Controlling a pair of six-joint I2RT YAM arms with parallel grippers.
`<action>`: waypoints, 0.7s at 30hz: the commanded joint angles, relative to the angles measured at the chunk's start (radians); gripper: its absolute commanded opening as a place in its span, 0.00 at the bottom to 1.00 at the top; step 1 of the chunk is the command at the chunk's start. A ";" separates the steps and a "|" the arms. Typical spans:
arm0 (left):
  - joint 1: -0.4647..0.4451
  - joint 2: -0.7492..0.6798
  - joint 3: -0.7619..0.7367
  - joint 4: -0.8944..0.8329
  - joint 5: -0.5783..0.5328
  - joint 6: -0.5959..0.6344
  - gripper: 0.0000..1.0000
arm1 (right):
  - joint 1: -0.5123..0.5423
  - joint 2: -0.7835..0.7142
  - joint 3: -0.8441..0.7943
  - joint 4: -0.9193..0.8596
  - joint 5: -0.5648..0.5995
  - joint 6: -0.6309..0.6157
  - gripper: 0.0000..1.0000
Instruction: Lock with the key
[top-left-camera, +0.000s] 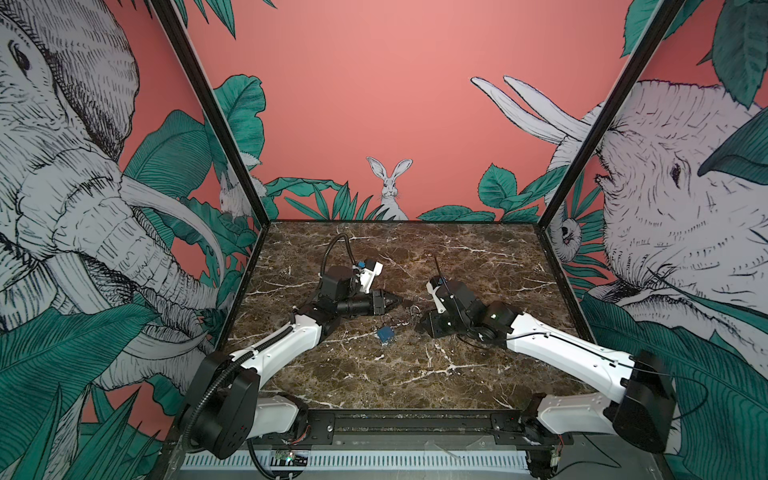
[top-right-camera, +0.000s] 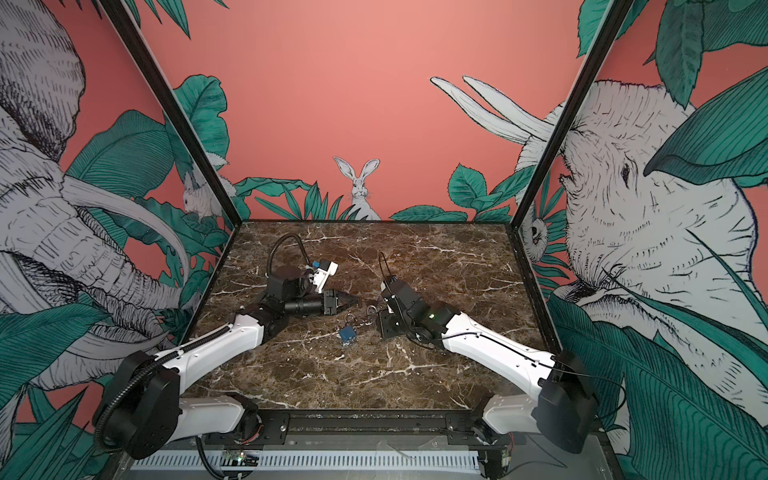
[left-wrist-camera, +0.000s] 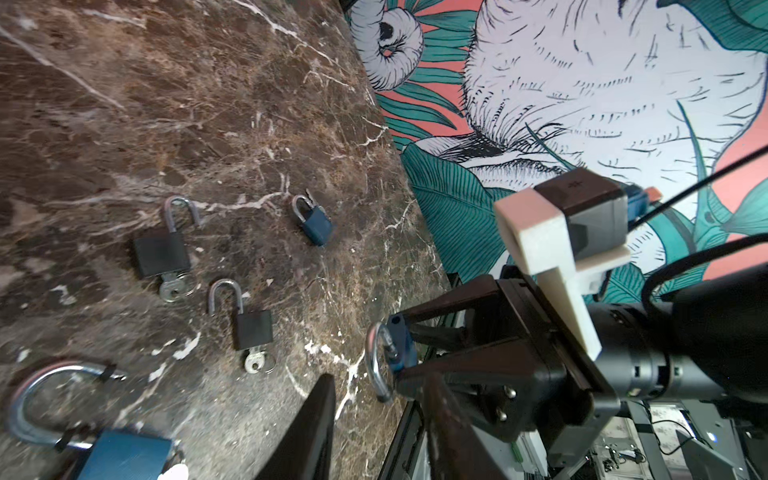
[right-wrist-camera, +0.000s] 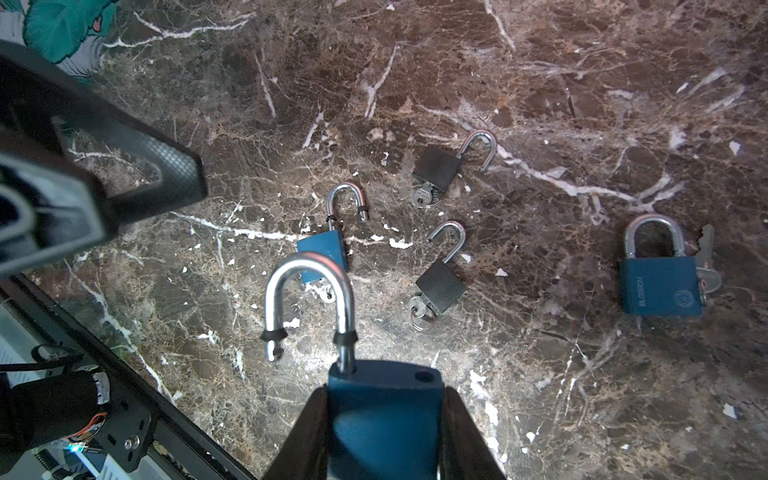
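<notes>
A blue metal padlock (right-wrist-camera: 386, 419), its silver shackle open, is clamped by its body between the jaws of the right end effector (right-wrist-camera: 384, 392) and held over the middle of the brown marbled counter (top-left-camera: 457, 374). Whether a key sits in it cannot be told. The left end effector (top-left-camera: 392, 300) is seen at nine o'clock from it, jaws parted with nothing between them. A second open blue padlock (top-left-camera: 385, 334) is laid flat at seven o'clock from the held one. A small black padlock (right-wrist-camera: 436, 168) and another black padlock (right-wrist-camera: 440, 286), each open with a silver key (right-wrist-camera: 422, 197) in its base, are placed between that one and a shut blue padlock (right-wrist-camera: 660, 286), with a loose key (right-wrist-camera: 706, 249) just beside it.
</notes>
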 joint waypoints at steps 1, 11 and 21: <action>-0.009 0.020 0.034 0.083 0.028 -0.023 0.39 | -0.009 -0.033 -0.011 0.021 -0.027 -0.003 0.17; -0.060 0.073 0.051 0.115 0.031 -0.038 0.39 | -0.028 -0.060 -0.015 0.031 -0.040 0.001 0.17; -0.083 0.110 0.054 0.150 0.046 -0.051 0.38 | -0.041 -0.077 -0.020 0.041 -0.044 0.007 0.18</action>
